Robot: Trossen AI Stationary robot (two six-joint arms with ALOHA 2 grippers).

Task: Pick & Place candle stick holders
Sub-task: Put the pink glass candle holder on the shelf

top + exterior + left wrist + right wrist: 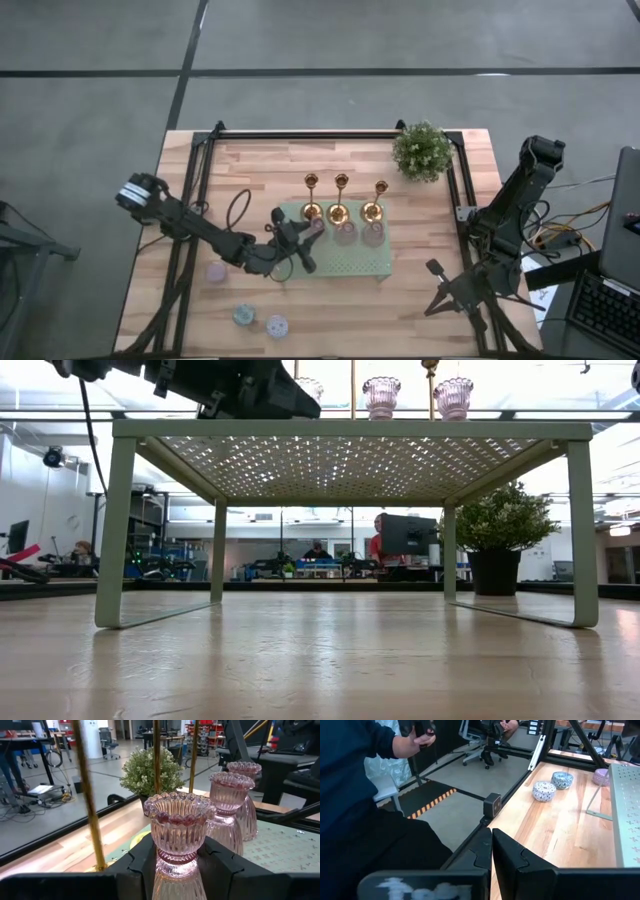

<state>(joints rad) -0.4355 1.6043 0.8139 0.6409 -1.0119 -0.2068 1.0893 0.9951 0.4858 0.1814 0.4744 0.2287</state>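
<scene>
The left gripper [175, 865] clamps a pink glass holder [179, 827] over the green rack [350, 262], two more pink holders [230, 805] just beyond it; the left wrist view shows this grip. The right gripper [491, 852] waits shut at the table [570, 830] edge

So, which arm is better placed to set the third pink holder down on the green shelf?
Left. The left gripper already holds the pink holder over the green shelf, beside two others. The right gripper is shut near the table edge.
</scene>
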